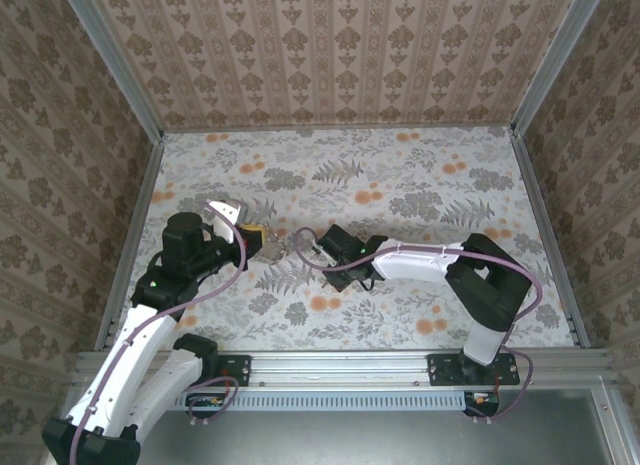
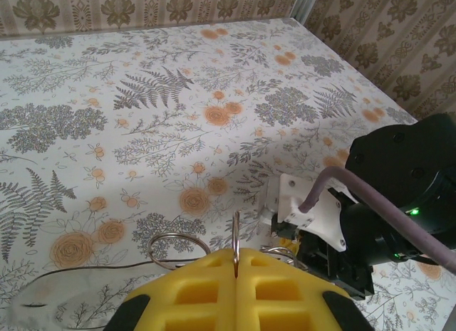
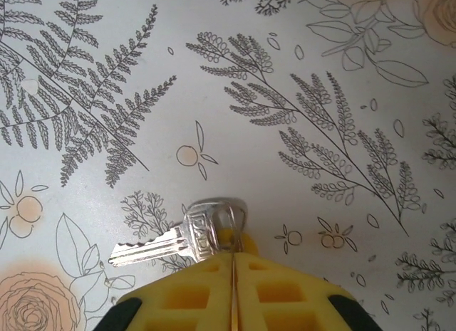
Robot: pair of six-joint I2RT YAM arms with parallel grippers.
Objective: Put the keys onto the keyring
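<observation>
At the very tips of the right gripper [image 3: 233,258], the keys [image 3: 167,245] lie flat on the floral table [image 3: 342,82]. One silvery key is plain, its blade pointing out to the gripper's left and its head touching the pad tips. The yellow pads [image 3: 189,299] are slightly apart at a small wire loop [image 3: 231,216] at that head. Cannot tell whether more keys sit behind it. Between the tips of the left gripper [image 2: 236,258], whose pads are pressed together, the keyring [image 2: 236,231] stands edge-on and upright in the pinch. A second coil [image 2: 178,240] curves out just left of the tips. Handling, as a judgement: the key is small, light, stiff smooth metal and likely to swivel in soft foam. It is best taken across the flat head, leaving the hole free. The ring is thin and springy, best held on the rim away from its split. Hidden: the ring's split end, the key's hole, and the lower parts of both inside the pads. From above, the metal is too small to read.
</observation>
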